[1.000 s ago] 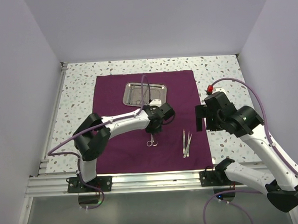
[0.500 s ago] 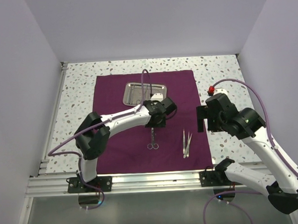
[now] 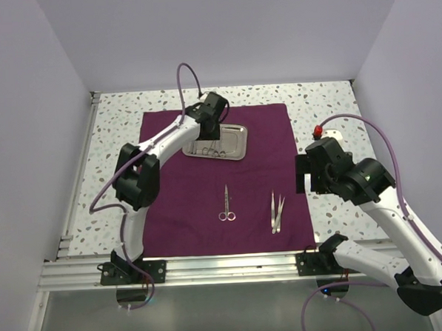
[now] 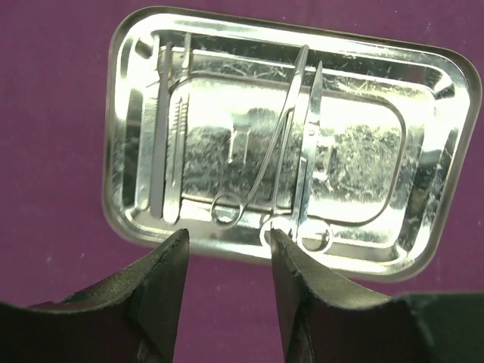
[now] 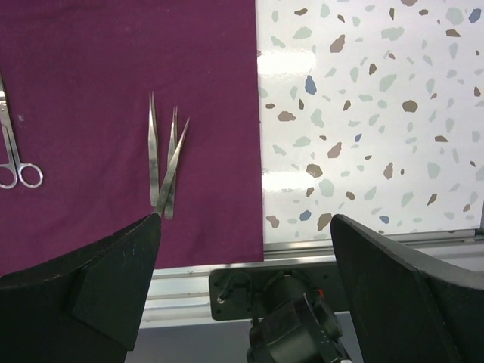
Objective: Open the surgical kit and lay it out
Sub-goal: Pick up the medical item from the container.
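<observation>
The dark purple cloth [image 3: 178, 205] lies spread flat on the table. On its far part stands the steel tray [image 3: 234, 141], which holds two ring-handled scissors [image 4: 299, 159] and slim straight instruments [image 4: 170, 136]. My left gripper [image 3: 205, 125] hovers over the tray's near rim [image 4: 227, 238], open, with nothing between its fingers. One pair of scissors [image 3: 226, 204] lies alone on the cloth's near middle. Three tweezers [image 3: 276, 211] lie to their right [image 5: 162, 162]. My right gripper [image 3: 301, 172] hangs wide open and empty above the cloth's right edge [image 5: 246, 223].
Speckled white tabletop [image 5: 363, 113] shows on the left, right and far sides of the cloth. A small white part with a red knob [image 3: 317, 131] sits at the wrist of my right arm. An aluminium rail [image 3: 226, 263] runs along the near edge, and walls enclose the other sides.
My left gripper opened, left the scissors lying on the cloth's near middle, and swung back to the tray. The right arm barely shifted.
</observation>
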